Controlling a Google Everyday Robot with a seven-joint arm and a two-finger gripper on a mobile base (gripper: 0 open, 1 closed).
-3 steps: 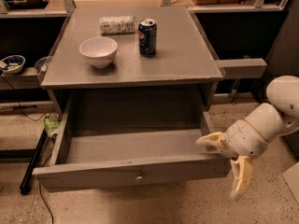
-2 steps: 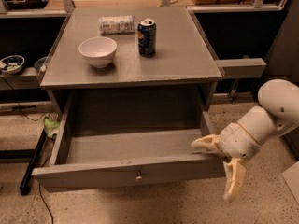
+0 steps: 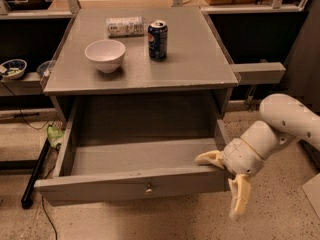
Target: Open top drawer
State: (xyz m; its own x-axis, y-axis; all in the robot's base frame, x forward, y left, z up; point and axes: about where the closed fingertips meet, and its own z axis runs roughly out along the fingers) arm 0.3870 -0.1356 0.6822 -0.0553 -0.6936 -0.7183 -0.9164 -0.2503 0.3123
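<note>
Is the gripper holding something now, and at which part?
Nothing is held. The gripper is open at the front corner of the pulled-out top drawer, on the right of the view, with one finger over the drawer's rim.

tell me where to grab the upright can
Grip the can around its side wall at mid-height, coming from the front: it stands upright, apart from the bowl. The gripper, open, is at the right front corner of the drawer.
</note>
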